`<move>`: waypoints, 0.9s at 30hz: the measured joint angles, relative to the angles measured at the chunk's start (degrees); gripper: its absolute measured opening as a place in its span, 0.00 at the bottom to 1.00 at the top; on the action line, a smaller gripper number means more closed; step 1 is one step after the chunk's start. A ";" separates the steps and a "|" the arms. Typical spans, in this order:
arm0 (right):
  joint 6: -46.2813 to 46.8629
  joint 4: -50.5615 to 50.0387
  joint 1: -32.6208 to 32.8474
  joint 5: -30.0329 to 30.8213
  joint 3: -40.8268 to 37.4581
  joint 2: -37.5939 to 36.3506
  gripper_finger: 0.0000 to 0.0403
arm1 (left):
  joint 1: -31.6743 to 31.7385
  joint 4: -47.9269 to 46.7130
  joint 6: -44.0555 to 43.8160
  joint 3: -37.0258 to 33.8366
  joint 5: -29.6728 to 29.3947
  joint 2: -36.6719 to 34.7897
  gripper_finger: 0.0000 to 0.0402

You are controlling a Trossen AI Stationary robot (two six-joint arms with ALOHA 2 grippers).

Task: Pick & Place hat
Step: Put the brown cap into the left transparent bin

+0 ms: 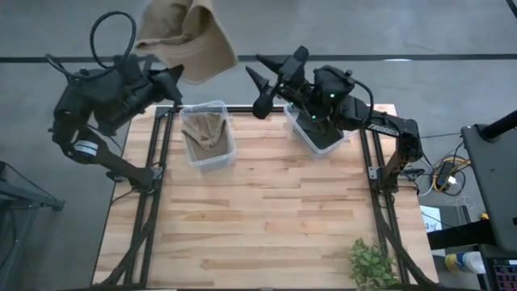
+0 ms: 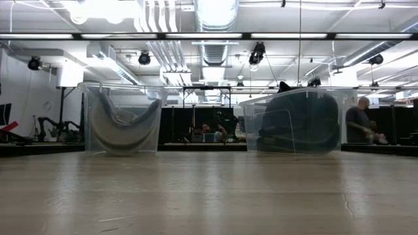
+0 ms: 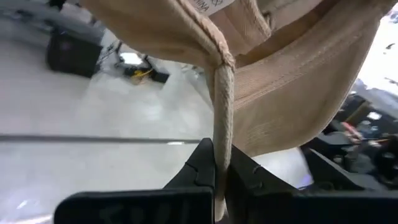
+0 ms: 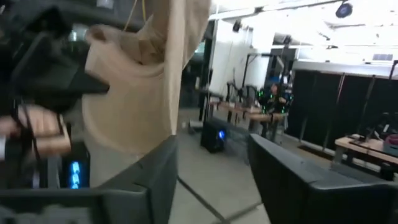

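Note:
A tan hat [image 1: 187,36] is raised high over the table's far-left corner, past the far edge. My left gripper [image 1: 174,77] is shut on it; the left wrist view shows the hat [image 3: 292,74] spreading out beyond the fingers. My right gripper [image 1: 260,90] is open and empty, raised over the far edge beside the right bin and pointing toward the hat [image 4: 143,81]. A second tan hat [image 1: 202,129] lies in the left clear bin [image 1: 227,144]. A dark hat [image 2: 297,121] sits in the right clear bin [image 2: 251,124]. My left gripper pinches the tan hat by a narrow edge of its brim [image 3: 222,134], seen edge-on between the two fingers [image 3: 200,165]. The hat is lifted clear of the table and the bins. Its crown and the rest of the brim stand out beyond the fingertips.
Both clear bins stand near the table's far edge, the right one [image 1: 319,133] partly under my right arm. A small green plant [image 1: 371,265] sits at the near-right corner. The wooden tabletop [image 1: 266,218] lies bare between them. A person [image 2: 358,124] stands in the room behind.

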 joint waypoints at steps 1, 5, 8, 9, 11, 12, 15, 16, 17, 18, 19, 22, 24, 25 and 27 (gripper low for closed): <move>-0.75 -1.91 0.02 0.00 0.35 0.00 0.47 | 0.11 -2.78 -2.15 0.00 -0.04 -0.47 0.02; -2.84 -8.81 0.07 -0.01 1.28 -0.34 0.57 | 1.22 -16.61 -15.87 0.00 0.60 -1.58 0.02; -3.64 -13.48 0.00 -0.02 1.34 -0.42 0.61 | 2.26 -26.84 -26.04 -0.14 3.75 -1.54 0.02; -3.81 -14.67 0.00 -0.02 1.34 -0.38 0.62 | 2.52 -29.66 -28.74 -0.27 5.23 -1.40 0.02; -3.62 -16.72 0.00 -0.04 1.32 -0.35 0.63 | 3.28 -30.70 -30.93 -1.05 8.22 -1.27 0.02; -3.27 -17.57 0.02 -0.04 1.32 -0.35 0.63 | 3.73 -30.06 -30.04 -1.80 9.55 -1.46 0.02; -2.69 -19.34 0.02 -0.02 1.32 -0.35 0.63 | 5.24 -30.47 -30.20 -3.76 12.77 -1.36 0.02; -2.70 -19.98 0.02 -0.04 1.32 -0.35 0.63 | 5.82 -30.59 -31.40 -4.99 13.74 -1.44 0.02; -2.77 -20.64 0.02 -0.03 1.32 -0.35 0.62 | 6.26 -30.64 -32.77 -6.38 14.60 -1.61 0.02; -2.92 -21.32 0.02 -0.04 1.32 -0.36 0.62 | 6.52 -30.65 -34.36 -7.68 15.70 -1.68 0.02; -2.95 -21.88 0.02 -0.04 1.32 -0.47 0.62 | 6.73 -30.59 -35.92 -9.11 17.03 -1.69 0.02; -2.99 -23.79 0.02 -0.04 1.30 -0.88 0.61 | 7.34 -30.58 -39.06 -14.00 21.80 -1.69 0.02; -3.07 -24.98 0.02 -0.04 1.30 -1.11 0.60 | 7.45 -30.61 -40.40 -17.65 24.84 -1.64 0.02; -3.19 -25.44 0.02 -0.05 1.30 -1.19 0.60 | 7.60 -30.61 -41.07 -19.54 25.63 -1.67 0.02; -3.20 -25.65 0.02 -0.06 1.30 -1.20 0.60 | 8.06 -30.55 -42.85 -23.29 26.41 -1.99 0.02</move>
